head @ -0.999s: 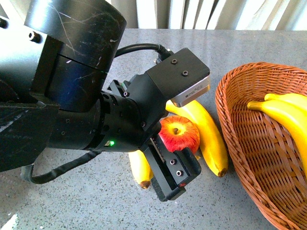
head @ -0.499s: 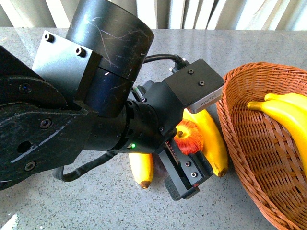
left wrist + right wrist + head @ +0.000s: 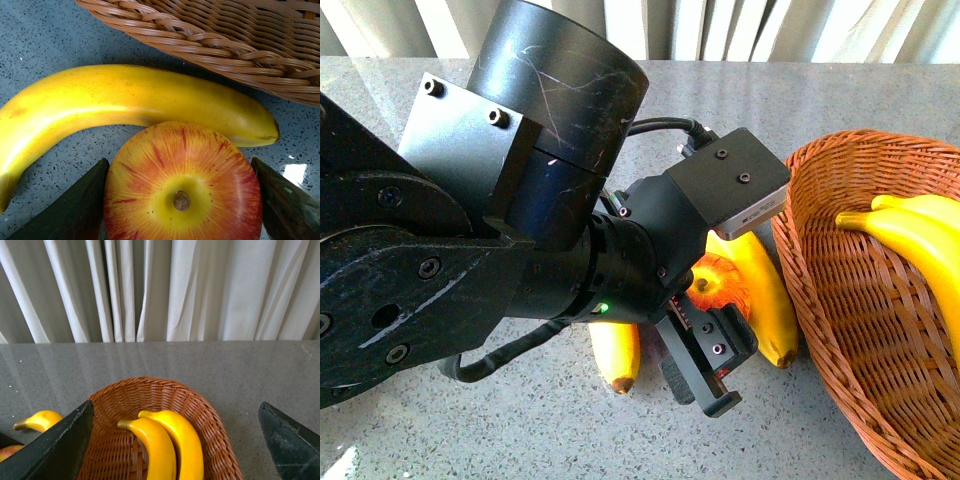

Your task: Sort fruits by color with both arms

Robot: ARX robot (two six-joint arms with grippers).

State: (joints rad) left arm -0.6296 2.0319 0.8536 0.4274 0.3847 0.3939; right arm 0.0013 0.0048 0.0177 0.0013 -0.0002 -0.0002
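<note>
My left gripper (image 3: 712,305) is shut on a red apple (image 3: 722,284) with a yellowish top, and both jaws press its sides in the left wrist view (image 3: 182,200). The apple sits low over the grey table. A yellow banana (image 3: 766,300) lies just beyond it, also seen in the left wrist view (image 3: 125,97). A second banana (image 3: 617,352) lies partly under the left arm. My right gripper (image 3: 172,450) is open and empty above a wicker basket (image 3: 150,383) that holds two bananas (image 3: 170,447). The right gripper does not show in the front view.
The wicker basket (image 3: 798,250) stands at the right of the table, close to the loose banana. White curtains (image 3: 160,290) hang behind the table's far edge. The bulky left arm (image 3: 470,230) hides the left half of the table.
My left arm has moved right and a little down with the apple held, closer to the basket. The bananas and the basket have not moved.
</note>
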